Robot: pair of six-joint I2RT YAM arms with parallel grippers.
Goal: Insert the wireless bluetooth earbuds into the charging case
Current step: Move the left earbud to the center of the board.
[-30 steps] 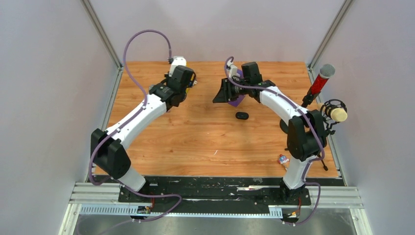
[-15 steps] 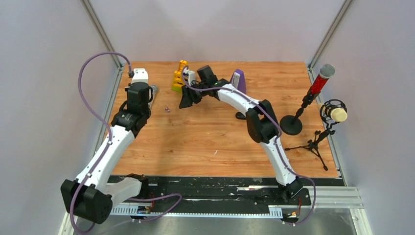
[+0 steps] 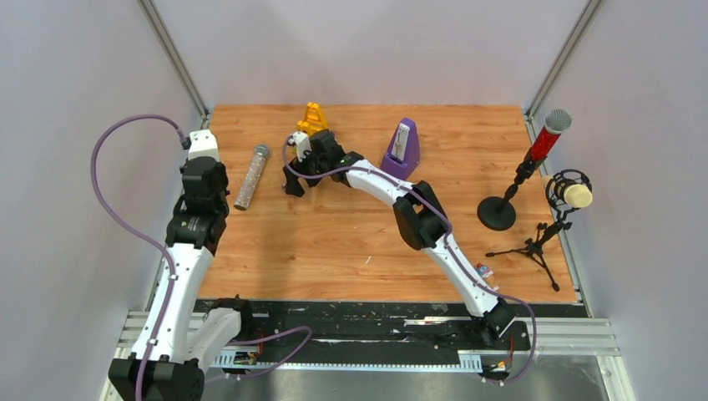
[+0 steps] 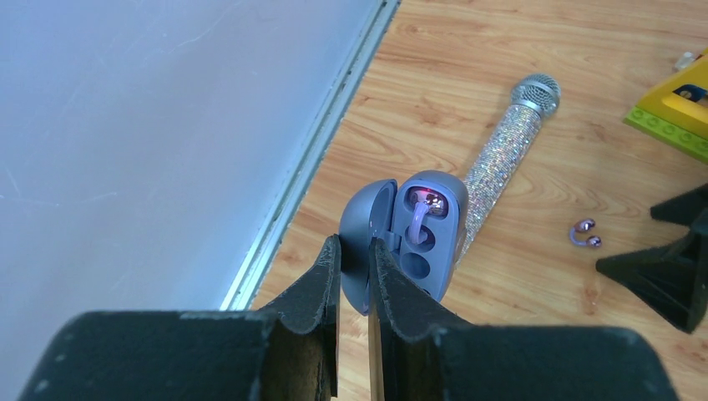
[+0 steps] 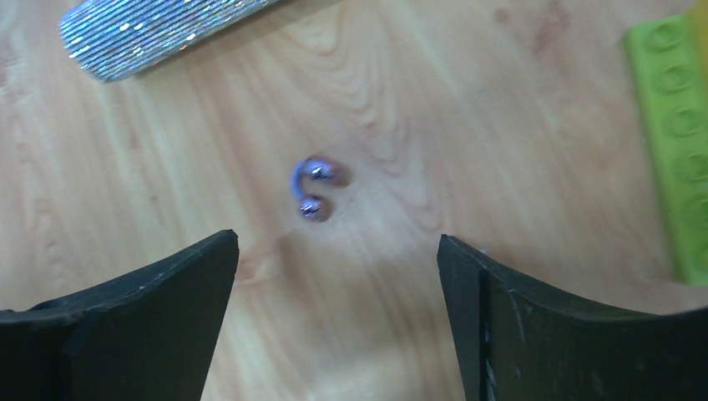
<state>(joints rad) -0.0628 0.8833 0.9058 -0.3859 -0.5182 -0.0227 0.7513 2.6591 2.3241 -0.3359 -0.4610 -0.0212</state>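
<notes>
In the left wrist view my left gripper (image 4: 355, 246) is shut on the lid of the charging case (image 4: 430, 225). It is a grey-blue oval, hinged open and held above the table's left edge. One purple earbud (image 4: 422, 219) sits in its upper well and a lower well is empty. A second earbud (image 5: 313, 188), a purple clip with two shiny beads, lies on the wood. My right gripper (image 5: 337, 242) stands open just short of it, with nothing between its fingers (image 5: 167, 292). From the left wrist that earbud (image 4: 584, 234) lies right of the case.
A glittery silver microphone (image 3: 251, 176) lies left of the loose earbud. A yellow and green brick toy (image 3: 311, 119) stands behind the right gripper (image 3: 296, 180). A purple metronome (image 3: 402, 149), a red microphone on a stand (image 3: 543, 142) and a small tripod microphone (image 3: 572, 190) are to the right.
Both arms swung left. The right gripper travelled from the metronome to the loose earbud and opened wide. The left arm drew back to the table's left edge, its jaws still shut.
</notes>
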